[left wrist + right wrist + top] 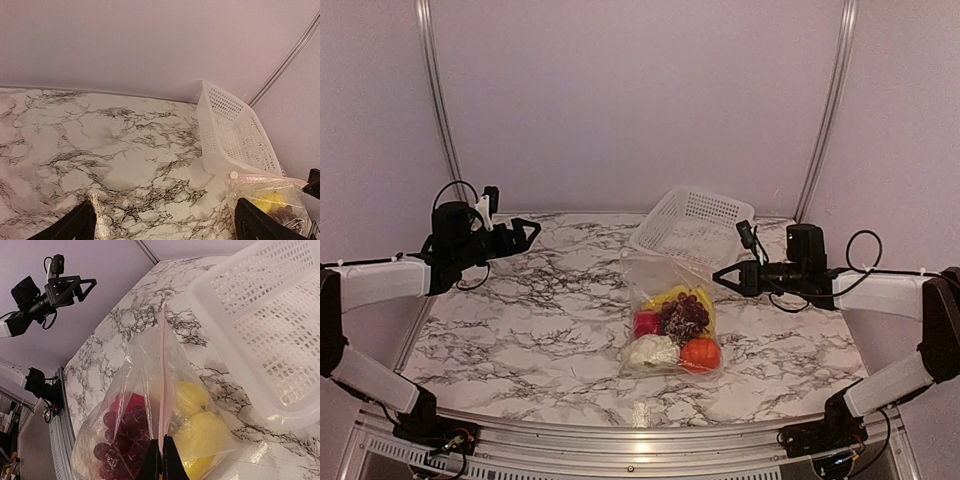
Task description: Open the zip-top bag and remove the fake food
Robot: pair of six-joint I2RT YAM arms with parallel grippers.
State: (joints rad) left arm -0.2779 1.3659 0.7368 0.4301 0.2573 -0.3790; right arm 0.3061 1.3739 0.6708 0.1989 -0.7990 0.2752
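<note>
Marble-print table (520,320) with plain pale walls (620,90) on three sides and a metal rail (570,437) along the near edge. You have open tabletop across the whole left half and in front of the bag.

The far right corner is tighter. A white perforated basket (665,235) sits there tipped at an angle, and the bag's top edge is just beside its near rim.

The bag (665,275) lies right of centre, clear and crinkly. All the toy food (672,330) is inside it:
- a red apple (646,323)
- dark grapes (686,312)
- yellow fruits (665,297)
- a white lumpy piece (652,351)
- an orange piece (701,353)

In the right wrist view the pink zip strip (162,365) runs straight and looks sealed.

Your right gripper (161,452) is at the bag's upper right edge. Its fingers (170,462) are pressed together with the strip pinched between them, and the bag's top is pulled up off the table.

Your left gripper (525,238) hovers over the far left of the table, well apart from the bag. Its fingers (80,225) are spread wide and hold nothing.
</note>
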